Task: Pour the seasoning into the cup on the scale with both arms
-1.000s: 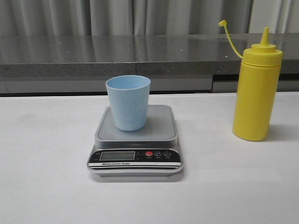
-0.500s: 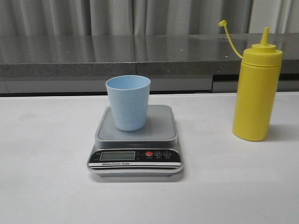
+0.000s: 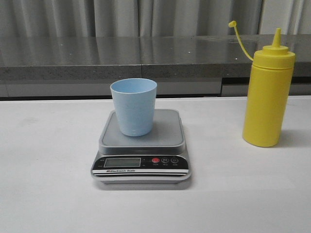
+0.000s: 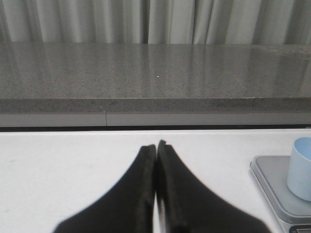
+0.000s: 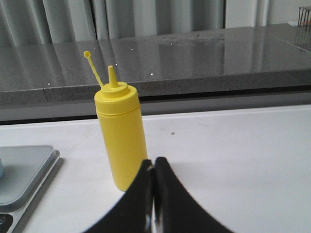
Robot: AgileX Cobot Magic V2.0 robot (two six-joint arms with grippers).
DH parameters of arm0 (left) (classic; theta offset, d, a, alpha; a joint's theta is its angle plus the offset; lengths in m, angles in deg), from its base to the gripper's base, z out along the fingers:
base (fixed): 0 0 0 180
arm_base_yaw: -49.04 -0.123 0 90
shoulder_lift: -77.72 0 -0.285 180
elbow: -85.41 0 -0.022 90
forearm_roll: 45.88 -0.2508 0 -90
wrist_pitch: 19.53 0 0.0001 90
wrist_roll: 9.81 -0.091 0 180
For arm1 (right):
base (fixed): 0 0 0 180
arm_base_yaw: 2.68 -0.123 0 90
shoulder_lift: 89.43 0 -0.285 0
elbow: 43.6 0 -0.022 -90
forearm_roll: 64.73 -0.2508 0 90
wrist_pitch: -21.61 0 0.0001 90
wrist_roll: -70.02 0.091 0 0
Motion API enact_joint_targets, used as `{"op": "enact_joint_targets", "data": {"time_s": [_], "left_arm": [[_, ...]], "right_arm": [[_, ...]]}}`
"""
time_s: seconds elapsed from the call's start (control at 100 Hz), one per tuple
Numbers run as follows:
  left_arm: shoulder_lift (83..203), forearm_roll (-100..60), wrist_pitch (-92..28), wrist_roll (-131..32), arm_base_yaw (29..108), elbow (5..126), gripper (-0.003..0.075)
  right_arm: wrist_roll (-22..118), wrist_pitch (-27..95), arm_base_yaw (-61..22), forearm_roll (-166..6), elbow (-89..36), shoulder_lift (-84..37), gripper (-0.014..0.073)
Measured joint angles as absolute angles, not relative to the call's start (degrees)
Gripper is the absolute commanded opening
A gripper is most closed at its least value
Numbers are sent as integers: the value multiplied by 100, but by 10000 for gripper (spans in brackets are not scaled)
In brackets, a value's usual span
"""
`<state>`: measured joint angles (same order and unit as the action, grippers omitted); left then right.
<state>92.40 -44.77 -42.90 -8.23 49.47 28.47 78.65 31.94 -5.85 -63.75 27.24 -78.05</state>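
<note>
The pale blue cup [image 3: 133,106] stands upright on the silver-grey scale [image 3: 165,133] at the table's middle. The yellow seasoning bottle [image 3: 267,92] stands upright at the right, its cap hanging off on its tether [image 3: 239,36]. Neither gripper shows in the front view. My left gripper [image 4: 157,145] is shut and empty, high over the table, well to the left of the scale [image 4: 272,174] and cup [image 4: 301,167]. My right gripper [image 5: 154,162] is shut and empty, just in front of the bottle [image 5: 121,133], apart from it. The scale's corner [image 5: 24,167] shows in the right wrist view.
A grey stone counter [image 3: 146,56] runs along the back edge of the white table [image 3: 48,145], with grey curtains behind it. The scale's display [image 3: 122,162] and red button [image 3: 155,160] face the front.
None in the objects; the front view has shifted by a pixel or two, no more.
</note>
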Motion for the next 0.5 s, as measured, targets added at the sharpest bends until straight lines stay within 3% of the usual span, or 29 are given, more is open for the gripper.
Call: {"op": "enact_joint_targets", "data": {"time_s": [0.42,0.5], "left_arm": [[9240,-4477,-4290,-823,4947,2847,-20],[9240,-4477,-4290,-823,4947,2847,-20]], "right_arm": [[7865,4508,-585,-6375,913,-5240,-65],[7865,4483,-585,-6375,761,-4826,-18]]}}
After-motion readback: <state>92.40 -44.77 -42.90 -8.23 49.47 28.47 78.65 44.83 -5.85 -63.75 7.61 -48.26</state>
